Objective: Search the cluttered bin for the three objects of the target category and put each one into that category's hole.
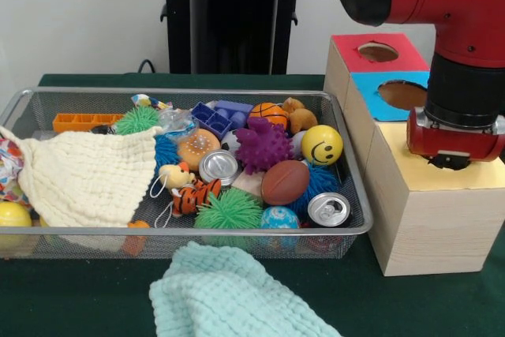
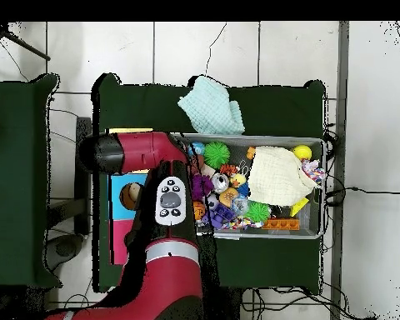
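Note:
A wire bin [image 1: 237,230] holds mixed toys: an orange basketball [image 1: 269,114], a brown football [image 1: 285,182], a yellow smiley ball [image 1: 322,144], a blue globe ball [image 1: 279,218], two metal cans [image 1: 218,167] [image 1: 328,209], a purple spiky ball [image 1: 263,146] and green fuzzy balls [image 1: 229,211]. At the right stands a wooden box with a red-topped hole [image 1: 378,52], a blue-topped hole [image 1: 403,95] and a yellow top [image 1: 465,173]. My gripper [image 1: 450,162] reaches down into the hole in the yellow top, outside the bin. The box hides its tip. In the overhead view the arm [image 2: 141,154] covers the box.
A cream cloth [image 1: 83,175] drapes over the bin's left half and hides what lies under it. A mint cloth [image 1: 229,293] lies on the green table in front of the bin. An orange tray [image 1: 83,121] and blue bricks [image 1: 215,116] sit at the bin's back.

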`<action>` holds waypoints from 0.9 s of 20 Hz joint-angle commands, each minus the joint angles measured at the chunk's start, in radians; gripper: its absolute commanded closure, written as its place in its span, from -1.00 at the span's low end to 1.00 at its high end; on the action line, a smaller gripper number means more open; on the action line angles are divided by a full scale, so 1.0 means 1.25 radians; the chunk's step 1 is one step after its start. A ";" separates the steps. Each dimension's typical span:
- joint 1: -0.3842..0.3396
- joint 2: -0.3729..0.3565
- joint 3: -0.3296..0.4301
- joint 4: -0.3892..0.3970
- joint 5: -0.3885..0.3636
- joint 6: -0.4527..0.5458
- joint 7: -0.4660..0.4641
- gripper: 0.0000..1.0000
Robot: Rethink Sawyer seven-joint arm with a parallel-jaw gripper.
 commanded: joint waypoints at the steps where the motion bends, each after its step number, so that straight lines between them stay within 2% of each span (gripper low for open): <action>1: -0.032 -0.094 0.020 0.051 0.013 0.094 0.059 1.00; 5: -0.035 -0.103 0.011 0.022 0.002 0.143 0.043 1.00; 8: -0.031 -0.123 0.000 0.027 -0.003 0.161 0.052 1.00; 15: -0.044 -0.171 0.004 0.023 0.000 0.263 0.041 1.00; 18: -0.058 -0.163 0.008 -0.003 -0.006 0.295 0.027 1.00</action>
